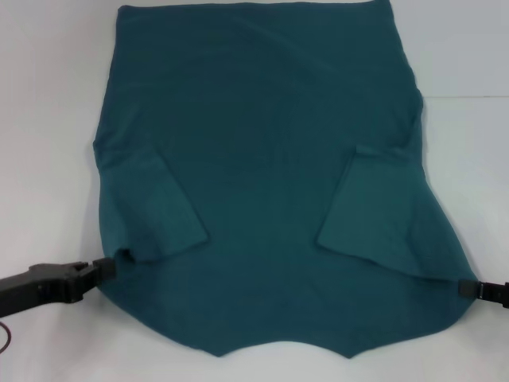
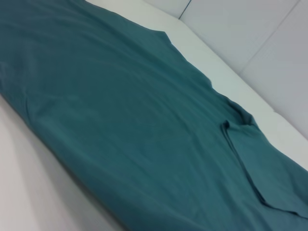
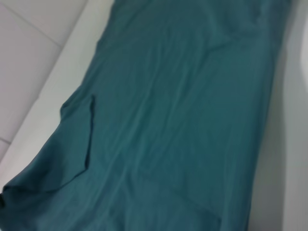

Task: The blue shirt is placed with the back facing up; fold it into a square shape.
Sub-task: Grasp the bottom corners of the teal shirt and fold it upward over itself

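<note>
Head view, blue shirt [image 1: 262, 183] spread flat on white table [image 1: 469, 48], both sleeves folded inward, left pincer [image 1: 102, 269] and right pincer [image 1: 464, 288] each clamping a near corner edge.

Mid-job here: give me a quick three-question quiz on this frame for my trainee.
1. True or false: both sleeves of the blue shirt are folded inward onto its body.
2. Where is the left gripper? A) over the collar B) at the shirt's near left edge C) parked off the table
3. Fill in: the right gripper sits at the shirt's near ____ corner.

Key: 1 true; 2 B; 3 right.
</note>
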Motion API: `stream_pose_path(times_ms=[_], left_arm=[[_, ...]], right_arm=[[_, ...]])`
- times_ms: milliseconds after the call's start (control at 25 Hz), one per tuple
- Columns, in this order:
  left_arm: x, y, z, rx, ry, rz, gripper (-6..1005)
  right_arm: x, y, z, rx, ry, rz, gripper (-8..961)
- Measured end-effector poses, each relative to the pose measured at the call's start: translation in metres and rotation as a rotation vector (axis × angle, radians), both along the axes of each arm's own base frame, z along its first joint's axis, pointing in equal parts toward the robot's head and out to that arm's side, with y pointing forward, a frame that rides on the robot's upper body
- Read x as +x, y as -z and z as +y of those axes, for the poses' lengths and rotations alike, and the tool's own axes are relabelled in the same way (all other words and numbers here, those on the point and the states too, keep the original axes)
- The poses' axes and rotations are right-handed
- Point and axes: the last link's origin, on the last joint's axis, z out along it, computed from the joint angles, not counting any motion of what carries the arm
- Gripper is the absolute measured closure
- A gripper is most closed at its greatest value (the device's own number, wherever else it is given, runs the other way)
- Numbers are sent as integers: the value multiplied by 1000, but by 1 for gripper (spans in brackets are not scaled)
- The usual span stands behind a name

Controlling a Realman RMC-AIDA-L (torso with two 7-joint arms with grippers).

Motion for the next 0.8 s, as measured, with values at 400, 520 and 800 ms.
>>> stream_pose_path(times_ms=[400, 520, 800], left_arm=[[-2, -9, -29, -24, 21, -81, 980], [-2, -9, -36, -40, 24, -98, 979], [0, -9, -49, -69, 37, -146, 979]], right_arm=[[2, -10, -25, 14, -85, 43, 912], [3, -14, -32, 6, -108, 49, 911], [5, -25, -48, -18, -167, 55, 911]])
